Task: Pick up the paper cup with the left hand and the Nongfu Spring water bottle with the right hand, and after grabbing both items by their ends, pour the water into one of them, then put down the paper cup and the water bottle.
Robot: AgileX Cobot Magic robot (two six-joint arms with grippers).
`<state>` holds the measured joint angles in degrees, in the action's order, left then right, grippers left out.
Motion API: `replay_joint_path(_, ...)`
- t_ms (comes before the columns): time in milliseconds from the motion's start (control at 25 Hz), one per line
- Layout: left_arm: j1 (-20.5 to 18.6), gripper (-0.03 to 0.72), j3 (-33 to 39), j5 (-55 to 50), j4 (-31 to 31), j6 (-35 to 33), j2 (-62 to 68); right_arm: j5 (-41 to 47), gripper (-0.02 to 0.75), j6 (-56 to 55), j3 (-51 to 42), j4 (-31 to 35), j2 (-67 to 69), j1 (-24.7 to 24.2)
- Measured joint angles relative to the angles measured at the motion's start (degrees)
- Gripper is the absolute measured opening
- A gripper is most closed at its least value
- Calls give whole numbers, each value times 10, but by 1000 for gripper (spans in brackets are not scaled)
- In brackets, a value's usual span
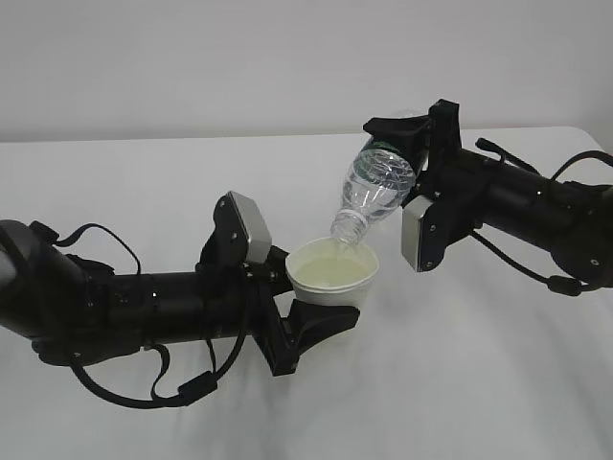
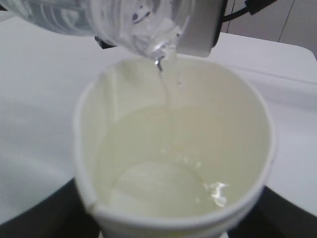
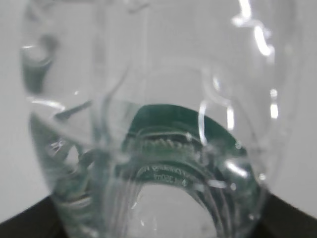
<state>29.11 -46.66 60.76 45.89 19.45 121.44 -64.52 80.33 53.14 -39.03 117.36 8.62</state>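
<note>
The white paper cup (image 1: 331,271) is held above the table with my left gripper (image 1: 321,309) shut round its lower part. The Nongfu Spring water bottle (image 1: 376,184) is tilted neck-down over the cup, and my right gripper (image 1: 410,165) is shut on its base end. In the left wrist view the cup (image 2: 99,114) fills the frame. A thin stream of water (image 2: 161,74) falls from the bottle's neck (image 2: 148,37) into the cup, which holds a shallow pool. The bottle's base (image 3: 158,148) fills the right wrist view, with black fingertips (image 3: 25,225) at the lower corners.
A white table (image 1: 144,182) lies under both arms, and its far edge meets a pale wall. Black cables loop beside each arm. The right arm's grey wrist block (image 1: 420,235) hangs close to the right of the cup's rim.
</note>
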Motion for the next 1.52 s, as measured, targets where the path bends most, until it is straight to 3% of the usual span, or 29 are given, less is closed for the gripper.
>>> replay_joint_path(840, 0, 484, 0, -1, 0, 0, 0, 0, 466, 0, 0, 0, -1, 0)
replay_joint_path(1520, 0, 484, 0, -1, 0, 0, 0, 0, 466, -84, 0, 0, -1, 0)
